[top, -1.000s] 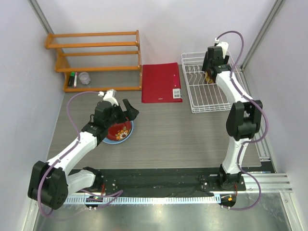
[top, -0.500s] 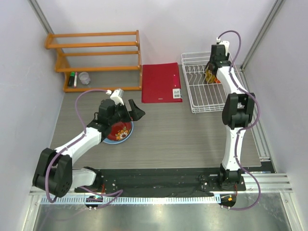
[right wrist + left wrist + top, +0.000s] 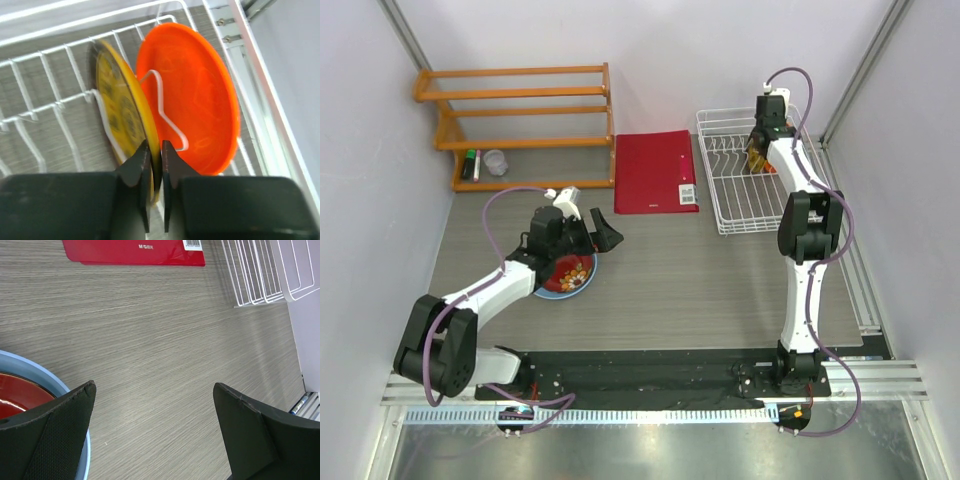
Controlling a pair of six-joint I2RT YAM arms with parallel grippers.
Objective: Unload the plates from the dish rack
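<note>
- My right jaws pinch almost closed on the rim of the yellow plate point(image 3: 117, 115). It stands upright in the dish rack point(image 3: 740, 200) at far right, beside the orange plate point(image 3: 195, 95).
- I judge this the grasp.
- My left jaws gape empty over the desk point(image 3: 165, 340), beside the blue plate point(image 3: 30, 371) holding the red plate point(image 3: 17, 395).
</note>
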